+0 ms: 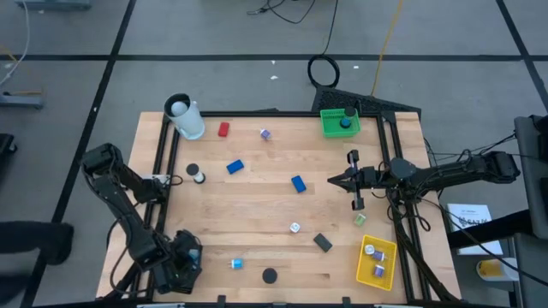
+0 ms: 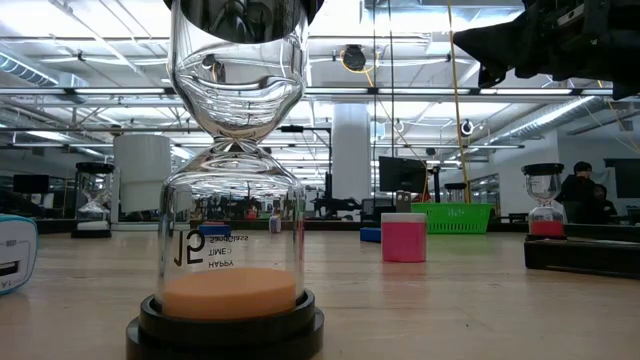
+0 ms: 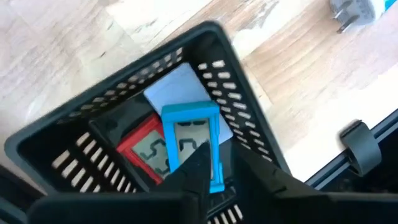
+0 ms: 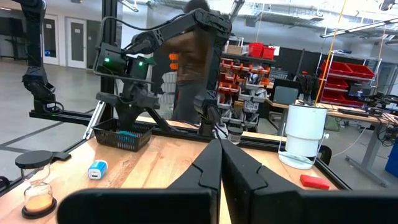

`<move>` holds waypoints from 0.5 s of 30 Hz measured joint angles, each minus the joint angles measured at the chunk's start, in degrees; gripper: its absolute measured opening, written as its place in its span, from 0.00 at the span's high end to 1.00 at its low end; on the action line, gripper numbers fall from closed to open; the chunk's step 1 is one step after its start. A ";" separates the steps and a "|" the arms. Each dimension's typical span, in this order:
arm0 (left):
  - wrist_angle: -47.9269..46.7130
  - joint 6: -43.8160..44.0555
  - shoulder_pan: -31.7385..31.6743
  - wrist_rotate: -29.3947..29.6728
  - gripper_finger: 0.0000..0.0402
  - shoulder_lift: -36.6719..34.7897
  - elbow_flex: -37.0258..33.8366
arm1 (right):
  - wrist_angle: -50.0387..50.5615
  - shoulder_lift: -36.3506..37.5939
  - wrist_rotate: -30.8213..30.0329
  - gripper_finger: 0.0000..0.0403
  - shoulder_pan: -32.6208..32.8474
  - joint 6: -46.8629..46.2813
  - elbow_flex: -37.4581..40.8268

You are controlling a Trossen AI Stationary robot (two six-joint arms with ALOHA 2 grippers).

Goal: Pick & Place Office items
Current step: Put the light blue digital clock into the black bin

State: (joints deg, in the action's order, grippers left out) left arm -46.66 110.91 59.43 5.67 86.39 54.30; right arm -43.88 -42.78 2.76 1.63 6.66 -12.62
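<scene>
My left gripper hangs over the black mesh tray at the table's near left corner, fingers pointing down into it. A blue-framed timer stands between its fingers, beside a red-framed timer and a white piece that lie in the tray. Blue blocks, a red block, a black block and other small items lie on the wood. My right gripper waits shut above the table's right side. My left gripper has the blue-framed timer's near edge in the narrow gap between its two fingers, coming from above and pointing down. One fingertip covers part of the display. The timer stands inside the tray; whether it is lifted off the tray floor I cannot tell.
An hourglass with orange sand stands at the near edge, a blue-and-white item to its left. A white cup stands far left, a green tray far right, a yellow tray near right. Black rails frame the table.
</scene>
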 joint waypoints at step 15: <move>0.56 -7.99 0.60 1.88 0.98 0.00 -1.08 | 0.02 0.00 0.00 1.00 -0.02 0.00 0.00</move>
State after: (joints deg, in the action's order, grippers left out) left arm -46.10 102.92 60.02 7.55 86.39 53.22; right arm -43.86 -42.78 2.76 1.61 6.66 -12.62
